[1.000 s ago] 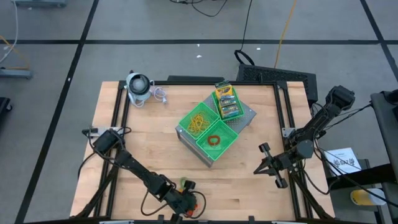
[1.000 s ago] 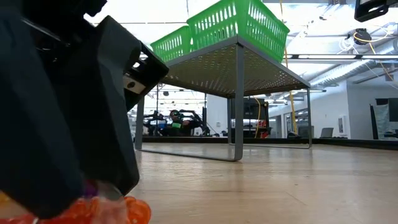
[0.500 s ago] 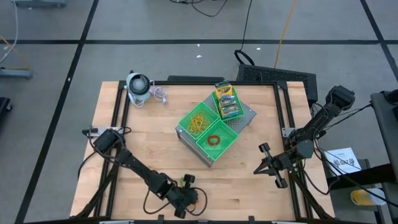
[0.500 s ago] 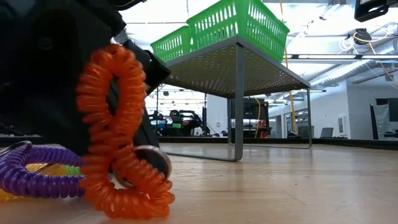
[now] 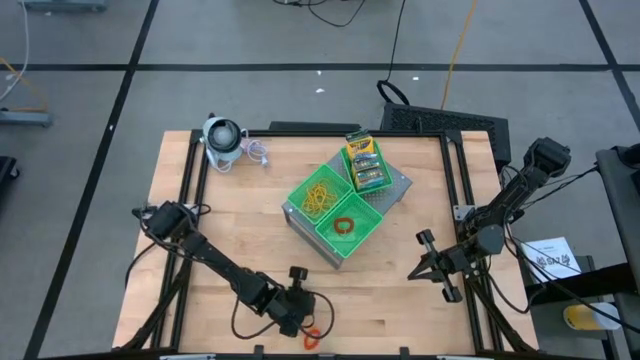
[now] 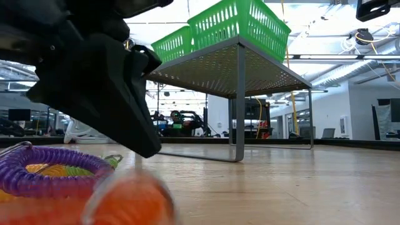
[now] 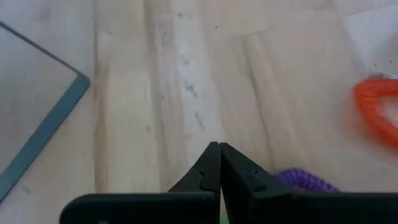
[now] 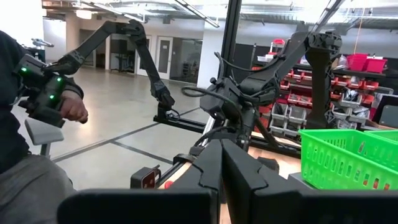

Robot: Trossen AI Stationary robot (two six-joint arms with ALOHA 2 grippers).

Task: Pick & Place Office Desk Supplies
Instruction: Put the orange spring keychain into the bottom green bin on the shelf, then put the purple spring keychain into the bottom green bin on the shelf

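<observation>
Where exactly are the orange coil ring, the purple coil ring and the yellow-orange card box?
orange coil ring (image 7: 376,109): left wrist view, on its curved coil.
purple coil ring (image 6: 56,172): low view, on the loop's top arc.
yellow-orange card box (image 5: 362,149): high view, on its printed top face.

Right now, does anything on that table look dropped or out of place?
Yes. An orange coil ring lies loose on the wood near the table's front edge, with a purple coil ring beside it, far from the green trays. The left pincer above them is shut with nothing in it, so the orange ring seems dropped.
</observation>
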